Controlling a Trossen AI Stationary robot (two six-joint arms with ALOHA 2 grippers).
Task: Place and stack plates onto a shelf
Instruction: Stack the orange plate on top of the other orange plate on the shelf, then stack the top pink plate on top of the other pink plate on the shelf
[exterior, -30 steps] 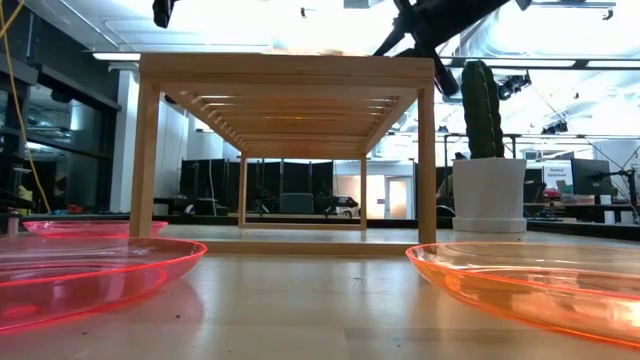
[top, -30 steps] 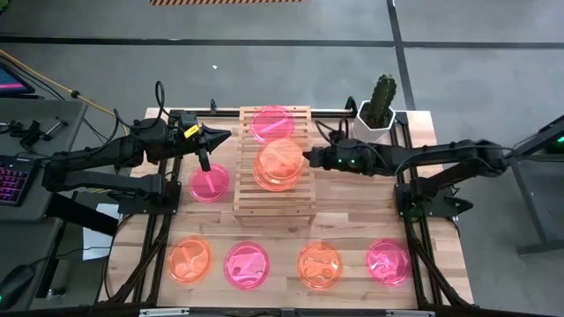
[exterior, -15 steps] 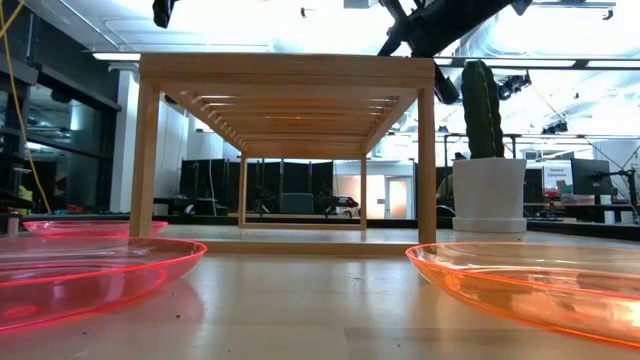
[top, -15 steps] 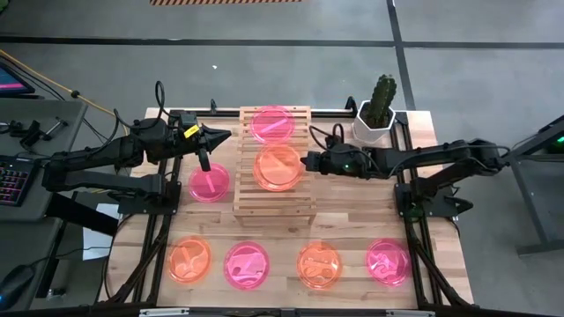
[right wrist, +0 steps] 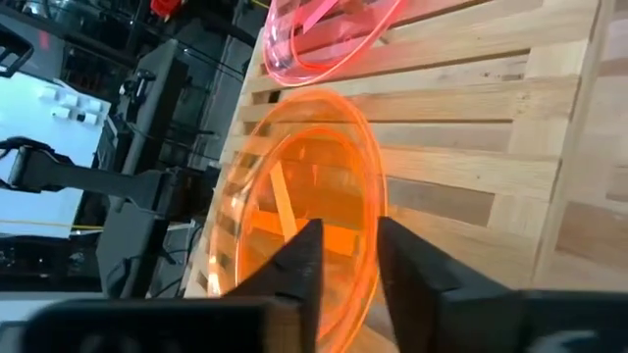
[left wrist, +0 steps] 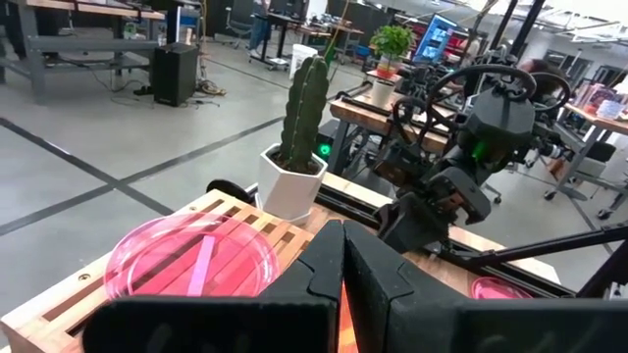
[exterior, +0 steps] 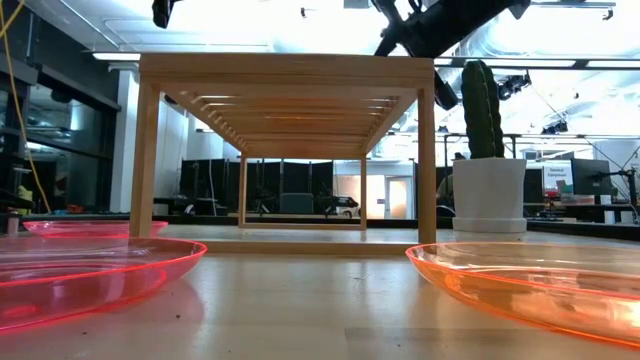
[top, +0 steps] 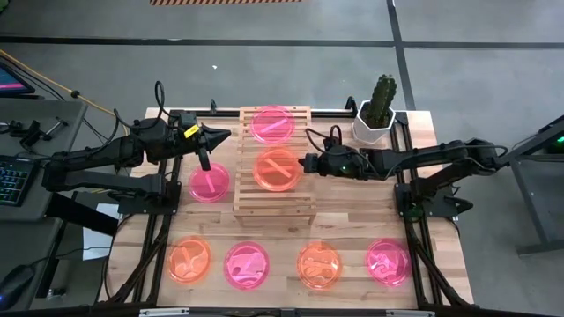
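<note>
Left claw is held level behind the pink plate at center-left of the high view, fingers pressed together, holding nothing. On the shelf sit a pink plate up top and an orange plate mid-frame. Right claw is just right of that orange one; its wrist view shows the fingers slightly parted at the plate's rim, not pinching it. I'd guess the move is backing straight out without dragging the rim. Four more plates line the table along the bottom. The low view only catches the shelf's underside; the top-down shows the layout.
</note>
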